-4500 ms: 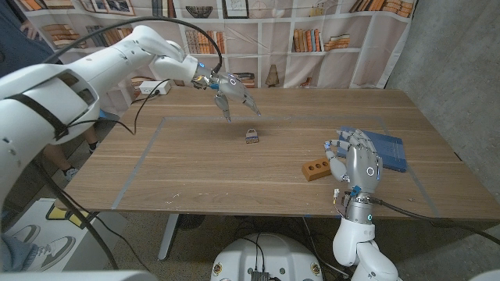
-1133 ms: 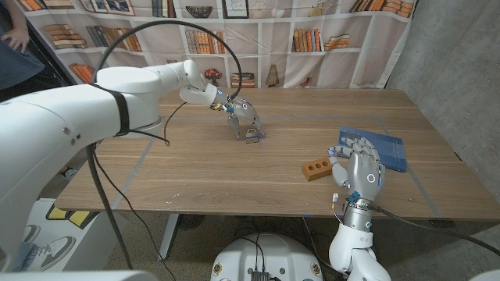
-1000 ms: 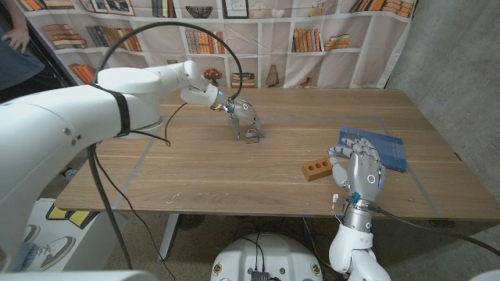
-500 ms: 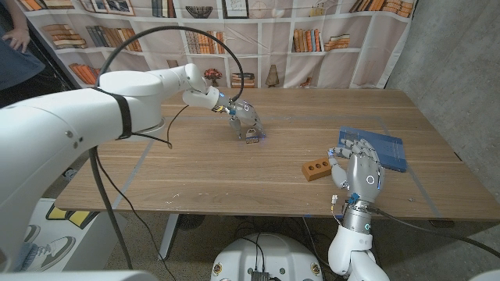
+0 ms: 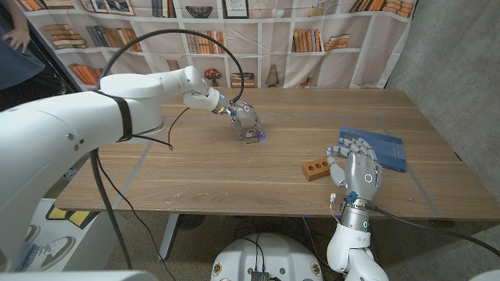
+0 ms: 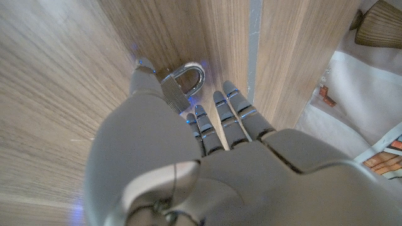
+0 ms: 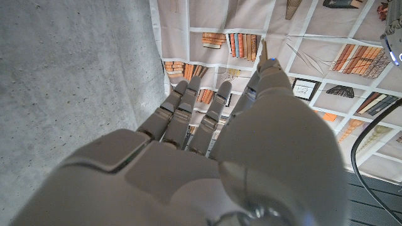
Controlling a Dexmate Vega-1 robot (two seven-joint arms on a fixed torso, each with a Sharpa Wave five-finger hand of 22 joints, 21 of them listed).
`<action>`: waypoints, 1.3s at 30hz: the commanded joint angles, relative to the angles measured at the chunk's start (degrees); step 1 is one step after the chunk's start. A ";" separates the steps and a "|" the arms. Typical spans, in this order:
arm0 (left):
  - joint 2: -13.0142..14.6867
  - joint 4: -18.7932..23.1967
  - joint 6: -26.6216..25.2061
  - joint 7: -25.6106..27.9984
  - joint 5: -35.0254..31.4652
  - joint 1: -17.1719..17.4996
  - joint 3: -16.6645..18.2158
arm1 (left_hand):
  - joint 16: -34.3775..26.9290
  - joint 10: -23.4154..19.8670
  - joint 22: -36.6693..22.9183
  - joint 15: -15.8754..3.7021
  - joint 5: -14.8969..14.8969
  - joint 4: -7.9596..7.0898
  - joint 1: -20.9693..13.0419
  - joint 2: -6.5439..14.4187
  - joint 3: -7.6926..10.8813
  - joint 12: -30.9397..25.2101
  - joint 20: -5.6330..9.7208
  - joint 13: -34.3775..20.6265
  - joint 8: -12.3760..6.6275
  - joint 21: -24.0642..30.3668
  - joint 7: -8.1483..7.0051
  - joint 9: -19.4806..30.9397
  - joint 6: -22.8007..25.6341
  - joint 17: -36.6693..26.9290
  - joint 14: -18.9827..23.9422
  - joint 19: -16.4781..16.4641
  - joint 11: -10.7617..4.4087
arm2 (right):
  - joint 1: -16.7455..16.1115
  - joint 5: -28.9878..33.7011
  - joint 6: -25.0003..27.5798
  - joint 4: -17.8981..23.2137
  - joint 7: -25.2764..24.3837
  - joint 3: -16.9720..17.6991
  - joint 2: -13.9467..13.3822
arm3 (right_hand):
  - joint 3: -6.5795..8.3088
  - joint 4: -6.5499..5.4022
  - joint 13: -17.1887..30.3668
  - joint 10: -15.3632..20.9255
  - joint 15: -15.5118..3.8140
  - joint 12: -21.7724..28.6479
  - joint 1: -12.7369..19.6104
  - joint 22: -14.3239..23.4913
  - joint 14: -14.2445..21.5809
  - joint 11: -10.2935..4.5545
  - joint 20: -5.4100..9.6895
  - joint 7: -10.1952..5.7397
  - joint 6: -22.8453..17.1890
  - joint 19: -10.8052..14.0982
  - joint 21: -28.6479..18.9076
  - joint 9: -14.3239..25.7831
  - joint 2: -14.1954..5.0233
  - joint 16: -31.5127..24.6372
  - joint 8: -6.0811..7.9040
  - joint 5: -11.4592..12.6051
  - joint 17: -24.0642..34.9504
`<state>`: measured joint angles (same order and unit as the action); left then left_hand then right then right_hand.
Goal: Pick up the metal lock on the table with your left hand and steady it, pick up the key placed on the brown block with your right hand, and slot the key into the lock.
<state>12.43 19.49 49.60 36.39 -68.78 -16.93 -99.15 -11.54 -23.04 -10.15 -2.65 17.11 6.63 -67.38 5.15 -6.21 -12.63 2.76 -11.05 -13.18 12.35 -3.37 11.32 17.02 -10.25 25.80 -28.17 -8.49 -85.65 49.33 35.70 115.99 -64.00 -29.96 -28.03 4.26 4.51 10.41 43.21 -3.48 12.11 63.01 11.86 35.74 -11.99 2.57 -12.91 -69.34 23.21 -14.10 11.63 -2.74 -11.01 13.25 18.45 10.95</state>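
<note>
left wrist view – left hand [image 6: 188, 157] fingers curl around the lock [image 6: 182, 85], close to it – grip unclear.

A wooden table [image 5: 195, 176] carries everything, with pale tape lines marking a rectangle on its top. The lock [image 5: 251, 136] lies on it a little left of the middle, toward the far side. On the near right sits the brown block [image 5: 316, 168], and just to its right lies a blue pad [image 5: 388, 151].
</note>
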 commanded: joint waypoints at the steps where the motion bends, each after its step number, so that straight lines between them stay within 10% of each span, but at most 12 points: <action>1: -0.46 -0.07 0.78 0.72 0.79 0.32 0.16 | -0.41 -1.26 0.01 -7.08 -0.25 0.00 -0.76 0.31 0.03 -0.46 2.47 -0.22 -0.76 0.43 -0.30 0.20 1.43 -0.17 1.01 -1.04 -0.19 | 0.17 0.32 -0.35 -0.22 0.00 0.16 0.08 | -0.50 0.04 0.15 0.45 -7.84 -0.20 0.12 0.06 0.60 -0.02 4.01 0.10 -0.46 0.36 -0.27 0.06 -0.72 0.11 0.43 0.23 0.14; 33: -0.54 -0.09 -0.41 -3.21 2.92 1.59 0.58 | -0.39 -6.76 0.00 -8.01 -0.89 -0.42 -1.77 1.36 0.01 -0.51 2.98 -0.12 -1.45 0.68 -0.44 0.16 7.22 -0.09 6.61 -4.53 -0.43 | 0.89 -1.23 -0.85 -0.71 0.04 0.10 -0.33 | -1.31 -0.08 0.14 0.52 -7.83 -0.25 0.38 0.05 0.54 -0.04 3.69 0.09 -0.54 0.48 -0.26 0.09 -0.97 0.12 0.45 0.43 0.14; 39: -0.31 -0.09 -0.45 -4.65 4.63 2.21 1.26 | -1.41 -11.44 -0.03 -9.20 -1.14 -0.38 -2.97 2.30 0.41 -1.06 3.84 -0.14 -2.18 1.84 -0.42 0.18 11.62 -0.09 12.83 -9.21 -0.94 | 1.45 -1.50 -0.38 -0.53 0.00 -0.46 -1.01 | -1.45 -0.09 0.14 0.52 -7.86 -0.26 0.48 0.05 0.54 -0.04 3.66 0.09 -0.54 0.50 -0.26 0.10 -1.06 0.12 0.45 0.47 0.14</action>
<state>11.76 19.38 49.42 33.85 -65.80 -15.65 -98.57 -12.38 -32.34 -10.15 -3.24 16.17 6.40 -69.45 7.22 -5.97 -13.23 3.17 -11.05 -14.71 13.36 -3.79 11.30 26.67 -10.28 35.74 -35.00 -8.97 -85.10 48.68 34.63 115.38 -64.00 -29.65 -28.09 3.34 4.23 10.41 43.21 -3.48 11.85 63.16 11.71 35.74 -11.99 2.57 -13.03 -69.46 23.20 -14.10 11.59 -3.20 -11.02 13.26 18.67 10.95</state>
